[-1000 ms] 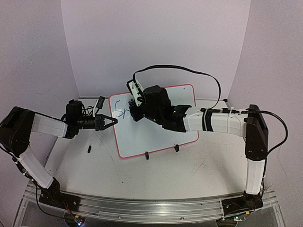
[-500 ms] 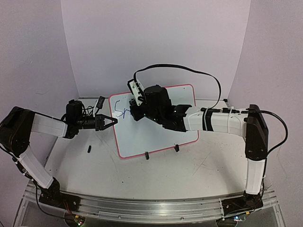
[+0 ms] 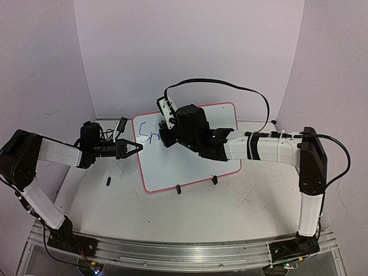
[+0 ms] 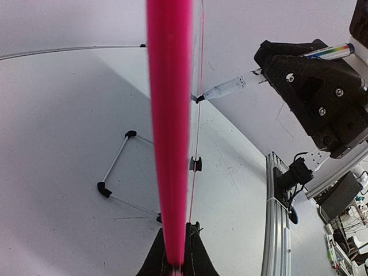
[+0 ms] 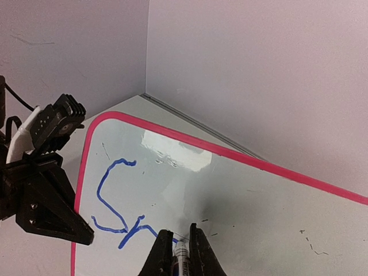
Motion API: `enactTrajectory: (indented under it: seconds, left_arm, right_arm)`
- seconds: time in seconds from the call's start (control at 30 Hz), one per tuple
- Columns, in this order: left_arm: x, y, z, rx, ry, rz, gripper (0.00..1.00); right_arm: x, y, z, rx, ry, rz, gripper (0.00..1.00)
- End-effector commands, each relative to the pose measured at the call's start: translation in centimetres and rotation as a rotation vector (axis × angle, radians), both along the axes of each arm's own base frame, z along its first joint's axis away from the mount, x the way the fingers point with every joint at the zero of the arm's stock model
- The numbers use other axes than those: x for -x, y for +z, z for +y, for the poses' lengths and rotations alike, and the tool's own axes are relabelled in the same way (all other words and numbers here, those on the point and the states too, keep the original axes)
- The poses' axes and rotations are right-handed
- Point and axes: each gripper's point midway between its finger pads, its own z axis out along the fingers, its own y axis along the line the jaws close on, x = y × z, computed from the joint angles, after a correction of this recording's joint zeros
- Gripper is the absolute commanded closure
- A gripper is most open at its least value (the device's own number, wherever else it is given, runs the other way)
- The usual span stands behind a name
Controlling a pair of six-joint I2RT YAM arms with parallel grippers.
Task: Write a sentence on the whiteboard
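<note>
The whiteboard [image 3: 184,167], white with a pink frame, stands tilted on two black clip feet [image 3: 179,188]. My left gripper [image 3: 138,147] is shut on its left frame edge [image 4: 168,132], which fills the space between the fingers [image 4: 175,261]. My right gripper [image 3: 167,131] is shut on a marker [image 5: 181,256] whose tip rests on the board face [image 5: 241,190]. Blue strokes reading "Sn" [image 5: 115,201] run from the board's upper left to the tip. In the left wrist view the marker [image 4: 230,88] meets the board from the right.
A small black piece [image 3: 108,182] lies on the table left of the board. A thin wire stand [image 4: 115,172] sits behind the board. A black cable [image 3: 230,86] arcs above the right arm. Walls close in behind and on both sides.
The right gripper and its marker have shifted slightly to the right along the board. The left arm and the board have stayed put.
</note>
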Motion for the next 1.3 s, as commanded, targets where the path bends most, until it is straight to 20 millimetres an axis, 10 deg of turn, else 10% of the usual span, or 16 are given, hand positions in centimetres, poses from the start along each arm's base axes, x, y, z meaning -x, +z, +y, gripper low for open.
enactTrajectory:
  seconds: [0.0,0.63,1.27]
  left_arm:
    - [-1.6,0.1,0.4,-0.029,0.059,-0.043,1.00]
    - [-1.6,0.1,0.4,-0.029,0.057,-0.044,1.00]
    - [-1.7,-0.2,0.4,-0.031,0.061,-0.037,1.00]
  right_arm:
    - [-1.4,0.1,-2.5,0.003,-0.080,0.007,1.00]
    - [-0.1,-2.0,-2.0,-0.002,-0.024,0.067,1.00]
    - [0.9,0.4,-2.0,-0.047,-0.001,0.050,1.00]
